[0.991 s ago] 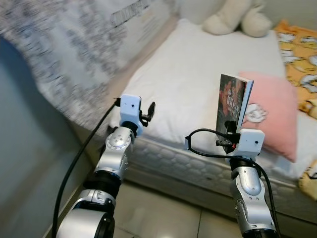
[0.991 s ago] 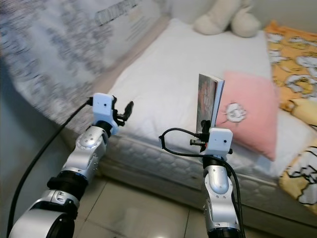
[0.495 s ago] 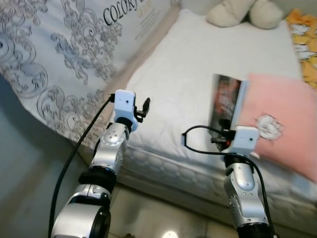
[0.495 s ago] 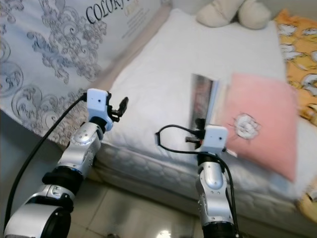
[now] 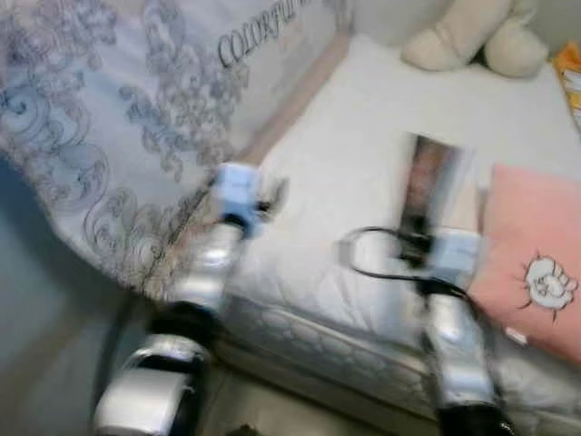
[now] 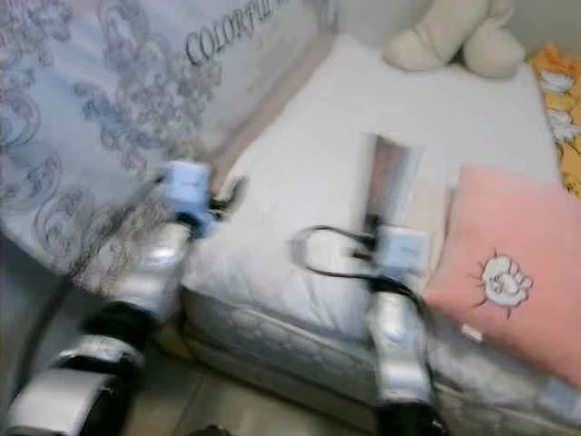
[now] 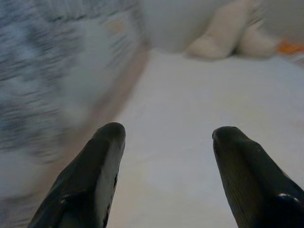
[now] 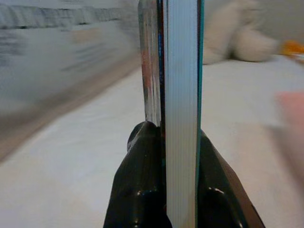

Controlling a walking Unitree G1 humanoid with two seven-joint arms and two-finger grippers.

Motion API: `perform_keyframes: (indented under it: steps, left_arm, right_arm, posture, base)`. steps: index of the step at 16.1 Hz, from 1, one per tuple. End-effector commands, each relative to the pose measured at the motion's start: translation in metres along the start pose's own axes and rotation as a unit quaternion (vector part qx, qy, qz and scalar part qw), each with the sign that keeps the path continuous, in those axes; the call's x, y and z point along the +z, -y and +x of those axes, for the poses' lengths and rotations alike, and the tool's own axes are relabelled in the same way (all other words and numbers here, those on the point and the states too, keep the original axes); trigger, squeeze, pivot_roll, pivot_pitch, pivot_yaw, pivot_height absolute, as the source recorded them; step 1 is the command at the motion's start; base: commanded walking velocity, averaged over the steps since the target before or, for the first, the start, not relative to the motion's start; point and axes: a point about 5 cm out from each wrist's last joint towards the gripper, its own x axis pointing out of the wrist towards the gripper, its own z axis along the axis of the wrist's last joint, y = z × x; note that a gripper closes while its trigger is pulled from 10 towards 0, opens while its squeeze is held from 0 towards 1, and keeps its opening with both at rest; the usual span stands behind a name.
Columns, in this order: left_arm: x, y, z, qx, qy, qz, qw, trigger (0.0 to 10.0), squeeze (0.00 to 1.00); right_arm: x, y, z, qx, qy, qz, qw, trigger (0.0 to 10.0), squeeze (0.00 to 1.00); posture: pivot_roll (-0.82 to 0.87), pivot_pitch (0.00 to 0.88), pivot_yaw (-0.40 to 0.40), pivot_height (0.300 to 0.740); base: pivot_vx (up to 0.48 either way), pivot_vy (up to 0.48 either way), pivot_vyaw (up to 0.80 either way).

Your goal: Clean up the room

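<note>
A white quilted mattress (image 5: 363, 173) meets a grey ornate-printed panel (image 5: 118, 118). The right gripper (image 8: 164, 142) clamps an upright thin paperback book (image 8: 173, 76); the left gripper (image 7: 166, 137) hangs with fingers apart.

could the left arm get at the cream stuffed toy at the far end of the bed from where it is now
Probably not yet. The left gripper is open and nothing blocks it, but the stuffed toy sits at the far end of the bed, likely beyond reach.

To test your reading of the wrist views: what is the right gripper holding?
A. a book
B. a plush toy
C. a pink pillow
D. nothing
A: the right gripper is shut on the upright book, a black finger pressed to each cover.
</note>
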Motion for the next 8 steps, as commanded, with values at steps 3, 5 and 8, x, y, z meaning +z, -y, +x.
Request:
perform_keyframes:
  steps: [3,5,8]
  left_arm:
    - [0.01,0.01,0.008,-0.017,0.016,0.005,1.0,10.0,0.0]
    - [0.016,0.01,0.012,-0.023,0.022,0.006,0.999,10.0,0.0]
    - [0.015,0.011,0.008,-0.047,0.018,0.016,0.999,10.0,0.0]
  right_arm:
    - [0.009,0.009,0.009,-0.013,0.024,0.002,1.0,0.0,0.0]
    - [0.006,0.01,0.016,-0.022,0.01,0.042,0.999,0.0,0.0]
    - [-0.007,0.017,0.045,-0.027,-0.073,0.211,0.974,0.0,0.0]
  posture:
    - [0.05,0.0,0.023,0.74]
    - [0.06,0.0,0.037,0.74]
    - [0.08,0.0,0.11,0.74]
  base:
    - [0.391,0.277,0.0]
    - [0.0,0.0,0.0]
    - [0.0,0.0,0.0]
